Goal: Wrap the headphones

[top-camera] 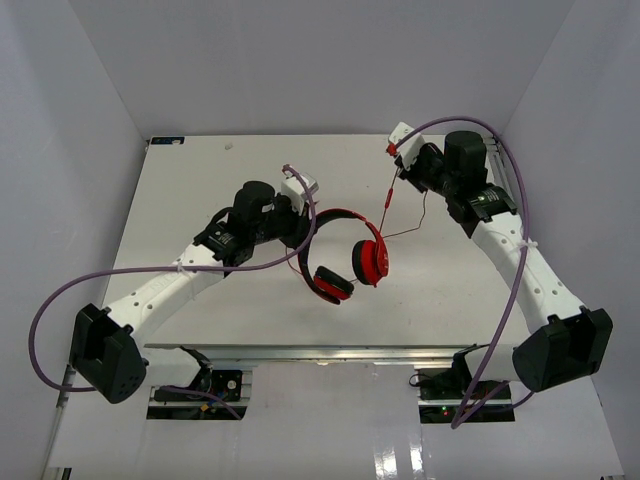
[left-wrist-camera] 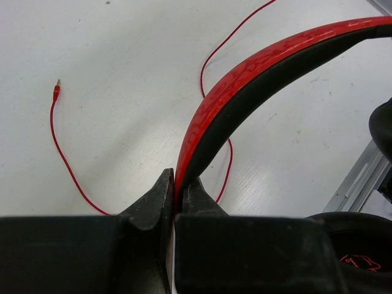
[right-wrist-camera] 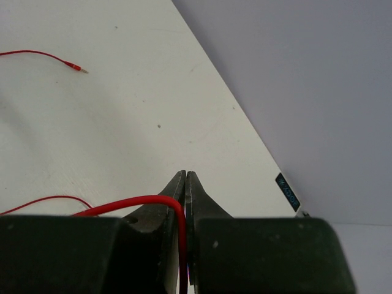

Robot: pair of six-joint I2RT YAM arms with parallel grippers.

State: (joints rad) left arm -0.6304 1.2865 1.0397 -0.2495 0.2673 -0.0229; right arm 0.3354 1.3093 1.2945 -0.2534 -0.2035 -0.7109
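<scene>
Slack red cord [left-wrist-camera: 67,168] and its plug [left-wrist-camera: 56,90] lie on the white table [top-camera: 200,190].

The left claw [top-camera: 305,222] grips the headphones [top-camera: 368,258] by the headband while the right claw [top-camera: 393,152] pinches their cord [top-camera: 388,195].

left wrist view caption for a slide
Left hand shut on the red-and-black headband of the over-ear headphones, thin red cord loose on the white table.

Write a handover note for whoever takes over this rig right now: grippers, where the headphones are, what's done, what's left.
Left gripper: shut on the headband of the headphones.
Right gripper: shut on the cord.
Plug end lies loose on the table.
Done: both grips taken.
Left: all the winding; no turn of cord shows around the headphones yet.
</scene>
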